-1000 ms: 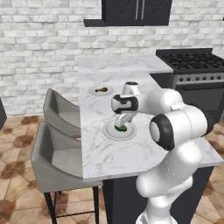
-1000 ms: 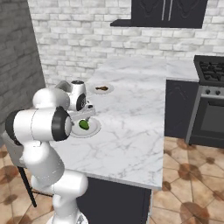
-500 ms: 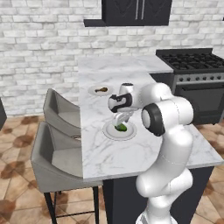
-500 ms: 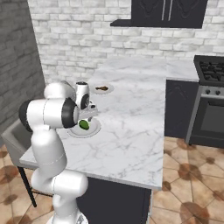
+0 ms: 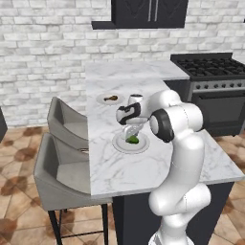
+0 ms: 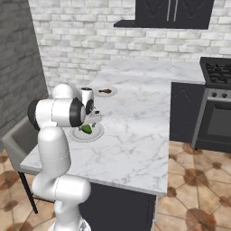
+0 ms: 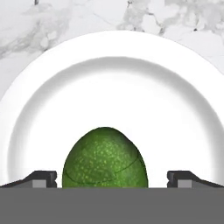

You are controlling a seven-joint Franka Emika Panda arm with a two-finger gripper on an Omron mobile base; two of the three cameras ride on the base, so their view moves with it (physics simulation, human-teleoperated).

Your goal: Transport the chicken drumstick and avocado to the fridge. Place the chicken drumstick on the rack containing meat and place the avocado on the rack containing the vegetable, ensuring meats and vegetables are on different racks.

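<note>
The avocado (image 7: 105, 158), dark green and mottled, lies on a white plate (image 7: 109, 87) on the marble island. My gripper (image 7: 112, 179) hangs open right over it, one fingertip (image 7: 43, 178) on each side of the fruit and both apart from it. From the base cameras the avocado (image 5: 132, 139) (image 6: 86, 129) sits under the lowered gripper (image 5: 130, 130) (image 6: 92, 121). The chicken drumstick (image 5: 111, 98) (image 6: 105, 91) rests on a second white plate (image 5: 101, 99) farther back. The fridge and its racks are out of view.
Two grey chairs (image 5: 62, 129) stand along the island's left side. A black stove (image 5: 210, 72) (image 6: 219, 90) stands to the right. The marble top (image 5: 143, 72) runs back to the brick wall, with a dark cabinet (image 5: 148, 12) above.
The hand has come down closer to the avocado's plate and the arm's elbow has swung in. The jaws stayed open. Avocado and drumstick have not moved.
</note>
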